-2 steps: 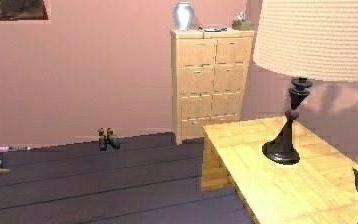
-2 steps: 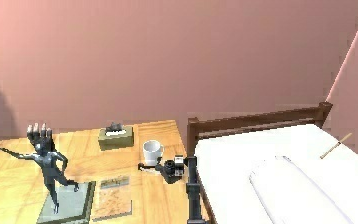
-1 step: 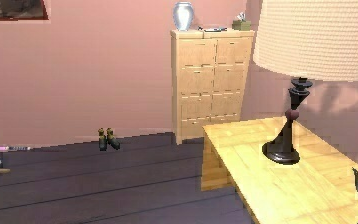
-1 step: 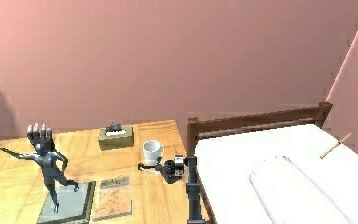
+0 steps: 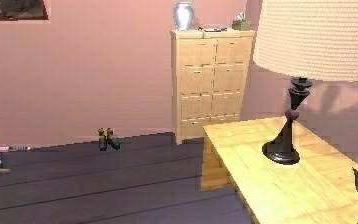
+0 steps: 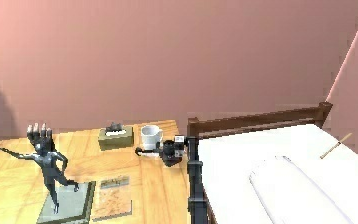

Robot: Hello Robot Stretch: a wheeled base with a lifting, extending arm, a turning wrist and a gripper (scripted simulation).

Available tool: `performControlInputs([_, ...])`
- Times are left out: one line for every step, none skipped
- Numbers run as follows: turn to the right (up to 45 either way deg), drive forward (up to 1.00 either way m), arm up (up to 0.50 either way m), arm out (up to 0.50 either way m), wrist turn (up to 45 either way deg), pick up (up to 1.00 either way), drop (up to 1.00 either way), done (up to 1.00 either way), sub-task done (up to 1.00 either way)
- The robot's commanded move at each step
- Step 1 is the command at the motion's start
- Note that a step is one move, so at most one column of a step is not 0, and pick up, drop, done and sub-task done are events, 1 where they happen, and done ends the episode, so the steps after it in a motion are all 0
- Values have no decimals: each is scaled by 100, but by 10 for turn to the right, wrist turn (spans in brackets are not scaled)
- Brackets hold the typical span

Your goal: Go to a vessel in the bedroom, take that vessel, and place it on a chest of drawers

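A white cup (image 6: pixel 151 135) stands on the wooden table (image 6: pixel 17 190) near its right end. My gripper (image 6: pixel 147 151) reaches in just below the cup, at the far end of the dark arm (image 6: pixel 195 185). The cup stands on the table right behind the fingers, so I cannot tell whether the gripper holds anything. In the forward view a tall light-wood chest of drawers (image 5: pixel 212 75) stands against the pink wall, with a silvery vase (image 5: pixel 184 15) and some small items on top.
On the table stand a dark statue of a figure (image 6: pixel 49 165), a small greenish box (image 6: pixel 114 138) and a flat book (image 6: pixel 112 195). A bed (image 6: pixel 287 170) with a wooden headboard lies right of the arm. A lamp (image 5: pixel 292 110) stands on a table; boots (image 5: pixel 108 140) sit on the dark floor.
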Motion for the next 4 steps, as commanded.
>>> performControlInputs([0, 0, 32, 0, 0, 0, 0, 0, 0])
performControlInputs([0, 0, 0, 0, -450, 0, 0, 0, 0])
performControlInputs([0, 0, 0, 0, -450, 0, 0, 0, 0])
performControlInputs([0, 0, 0, 0, -60, 0, 0, 0, 0])
